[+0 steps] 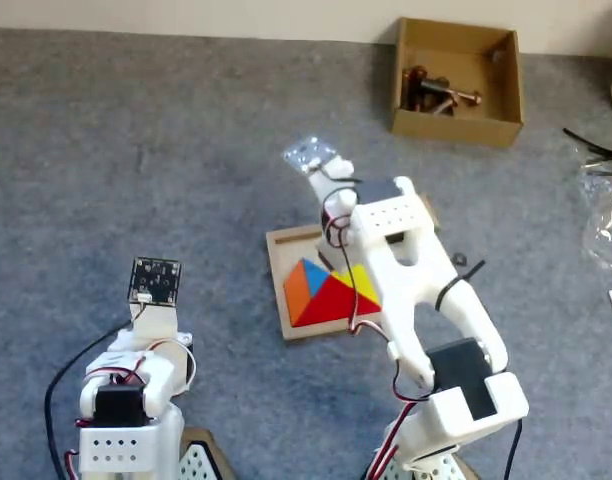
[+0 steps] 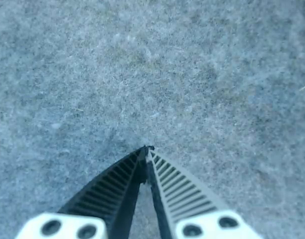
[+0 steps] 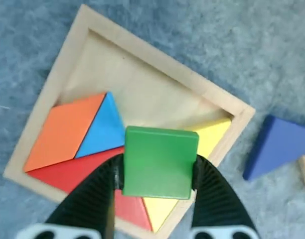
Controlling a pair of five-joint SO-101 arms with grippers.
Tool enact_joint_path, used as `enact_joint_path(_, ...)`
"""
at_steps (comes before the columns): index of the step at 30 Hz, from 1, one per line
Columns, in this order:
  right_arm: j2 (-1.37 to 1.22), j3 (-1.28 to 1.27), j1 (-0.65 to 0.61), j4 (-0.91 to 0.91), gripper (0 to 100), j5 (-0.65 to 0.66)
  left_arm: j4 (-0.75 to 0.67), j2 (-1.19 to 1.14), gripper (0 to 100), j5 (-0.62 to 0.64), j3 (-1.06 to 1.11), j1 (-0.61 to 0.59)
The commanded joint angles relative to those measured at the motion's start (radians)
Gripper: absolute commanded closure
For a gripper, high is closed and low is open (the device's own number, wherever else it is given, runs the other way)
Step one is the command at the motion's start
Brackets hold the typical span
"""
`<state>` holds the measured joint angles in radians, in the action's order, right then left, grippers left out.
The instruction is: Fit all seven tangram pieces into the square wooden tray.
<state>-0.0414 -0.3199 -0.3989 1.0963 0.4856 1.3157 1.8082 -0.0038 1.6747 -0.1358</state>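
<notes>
Right gripper [image 3: 156, 172]: fingers clamped on the two sides of the green square [image 3: 160, 149], held above the wooden tray [image 3: 162, 65], over the seam where the red triangle [image 3: 68, 174] meets the yellow triangle [image 3: 215, 137]. Left gripper [image 2: 146, 154]: fingers pressed together, holding nothing, over bare carpet, well apart from the tray.

Tray sits flat on the grey carpet [image 1: 136, 130], roughly half filled. The bare wood is the half away from the gripper.

Risks, biggest item first:
- Tray: it is loose on the carpet, so a sideways push while seating the square could likely slide or turn it.
- Red and yellow triangles: they lie directly under the square. Released here, it would land on top of them, not in the tray floor.
- Dark blue triangle [image 3: 279, 147]: it lies outside, just beside the tray corner. A square seated in the wrong part of the bare area could leave no room for it.
- Orange parallelogram [image 3: 65, 132] and light blue triangle [image 3: 106, 127]: they touch each other and the red. Finger tips coming down close by could nudge them out of line.
- Green square: if its edges are not parallel to its neighbours, a corner may ride up and jam.
</notes>
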Motion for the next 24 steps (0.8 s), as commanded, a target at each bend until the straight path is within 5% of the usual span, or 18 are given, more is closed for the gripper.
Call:
enact_joint_path(1, 0.062, -0.041, 0.018, -0.127, 94.7, 0.054, 0.005, 0.013, 99, 0.005, 0.022, -0.013)
enact_joint_path(8, 0.062, -0.102, 0.018, -0.245, 94.6, 0.152, 0.005, 0.013, 99, 0.005, 0.022, -0.013)
enact_joint_path(24, 0.059, -0.119, -0.053, -0.306, 88.7, 0.149, 0.005, 0.013, 99, 0.005, 0.022, -0.013)
